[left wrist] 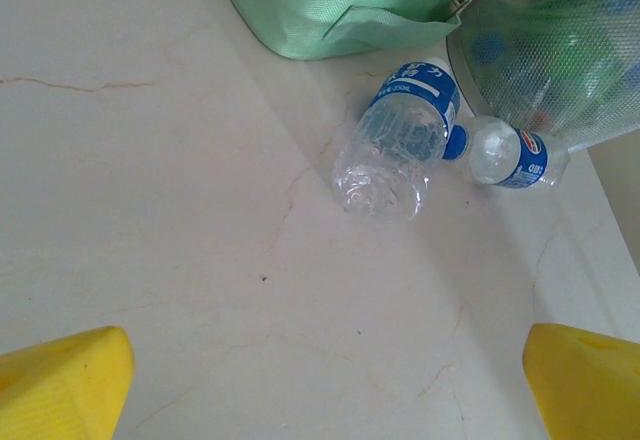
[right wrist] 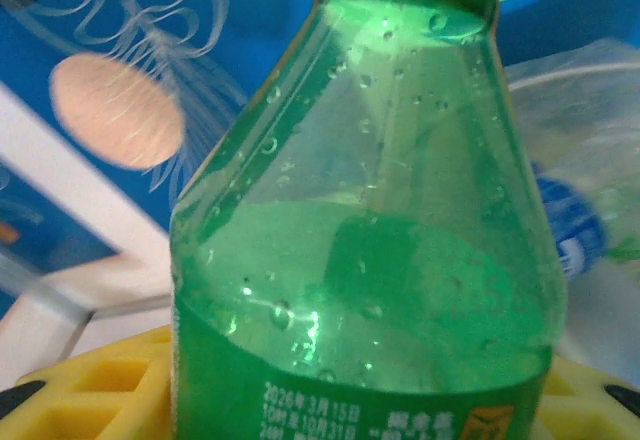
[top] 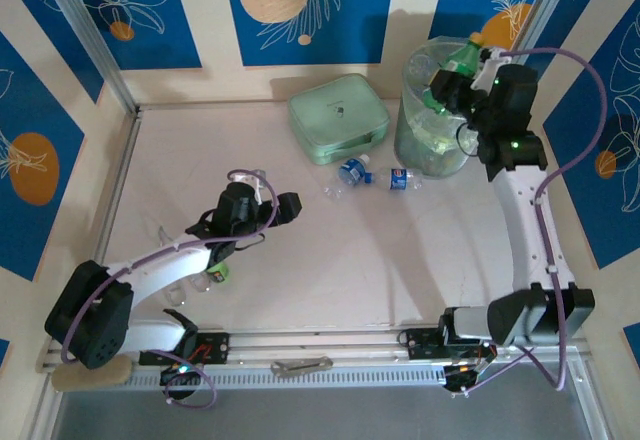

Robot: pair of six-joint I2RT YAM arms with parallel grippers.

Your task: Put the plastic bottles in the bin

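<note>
Two clear bottles (left wrist: 395, 140), one green bottle (right wrist: 360, 260)

Yellow-fingered, the right claw (right wrist: 350, 415) has between its tips a green bottle (right wrist: 360, 260) whose darker green label is printed in white. Ahead of the yellow-padded left claw (left wrist: 325, 390): two clear bottles (left wrist: 395, 145) (left wrist: 515, 155) with blue labels, a mint-green case (left wrist: 340, 0), and a cream, faintly veined table (left wrist: 150, 160).

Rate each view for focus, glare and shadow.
Right wrist: the green bottle is close and fairly sharp, with bright glints on its wet shoulder, while the blue patterned wall behind it is blurred. Left wrist: the clear blue-labelled bottle is in focus, and the yellow fingertips at the bottom corners are soft. Top external: the light is even, with a soft shadow behind the mint-green case.
</note>
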